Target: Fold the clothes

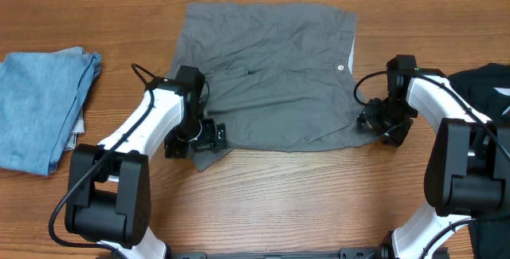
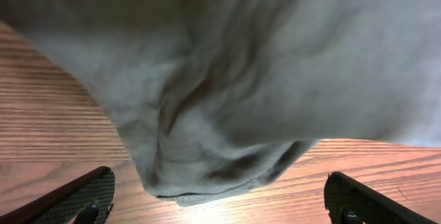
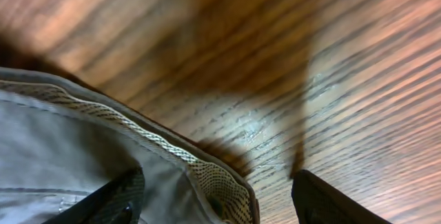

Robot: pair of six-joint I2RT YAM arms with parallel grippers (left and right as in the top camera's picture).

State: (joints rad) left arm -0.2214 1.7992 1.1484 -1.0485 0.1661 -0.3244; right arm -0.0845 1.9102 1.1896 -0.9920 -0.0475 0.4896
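Shorts [image 1: 263,76] flat, mid tabletop [image 1: 319,203]. Soft, light, limp woven cloth; likely sags, wrinkles. Left claw [image 2: 217,186] open astride near hem corner; right claw [image 3: 213,189] open at waistband corner. Pinch those 2 corners.

Shorts [image 1: 263,76] were matt grey woven cloth, creased; waistband lining [image 3: 158,145] paler, coarser weave. Table [image 1: 319,195] was grained wood with a slight sheen. Arm shells [image 1: 139,123] were smooth white plastic, semi-gloss.

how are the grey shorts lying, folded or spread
Spread: the grey shorts lie flat and wrinkled on the table, one corner bunched at the left fingers.
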